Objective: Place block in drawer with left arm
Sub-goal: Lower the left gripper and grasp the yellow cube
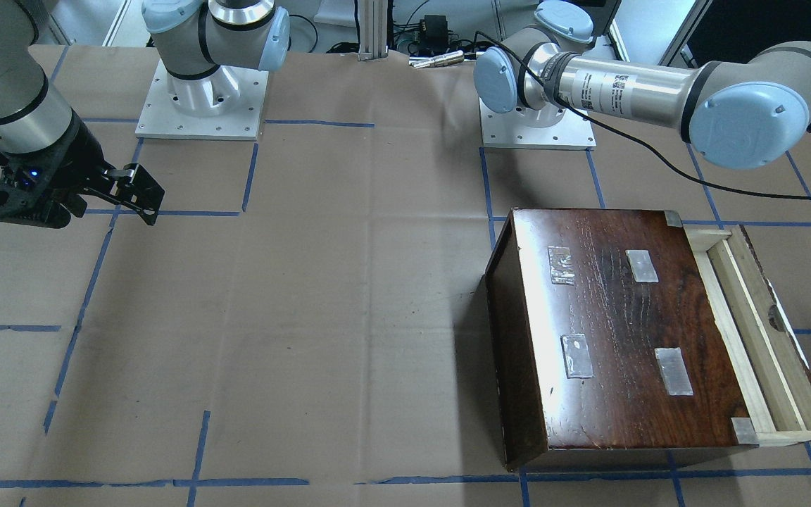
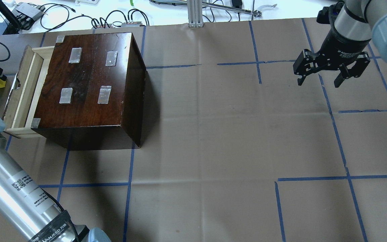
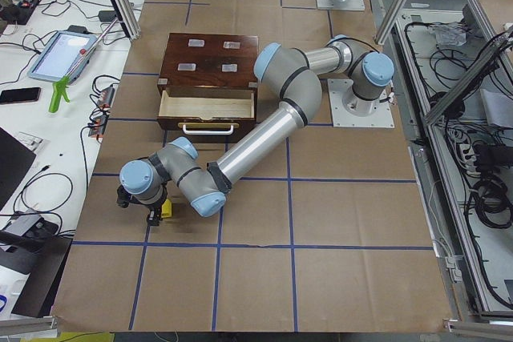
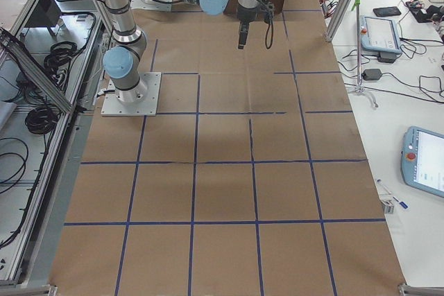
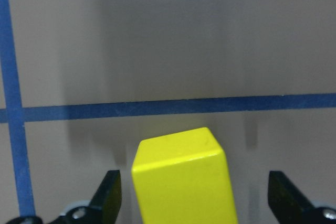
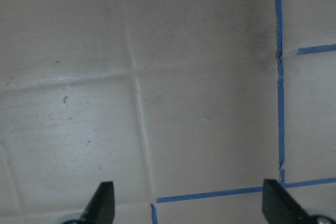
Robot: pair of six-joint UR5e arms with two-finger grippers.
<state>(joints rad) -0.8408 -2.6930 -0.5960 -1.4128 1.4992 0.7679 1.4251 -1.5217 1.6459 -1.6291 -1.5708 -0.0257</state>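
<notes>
"VANJEED" reads in white on the black strap (image 2: 50,229) round the left arm (image 2: 5,181), just below a QR label (image 2: 19,184) (its finer print is too small to read). The left hand (image 5: 192,192) is spread wide about the block (image 5: 181,166), a gap showing on either side. The block is out beyond the front panel of the drawer (image 2: 24,87), which stands pulled out of the box (image 2: 89,80), with bare worktop (image 2: 213,141) between them. The right hand (image 2: 318,82), spread and empty, hangs over open worktop well apart from the box.
</notes>
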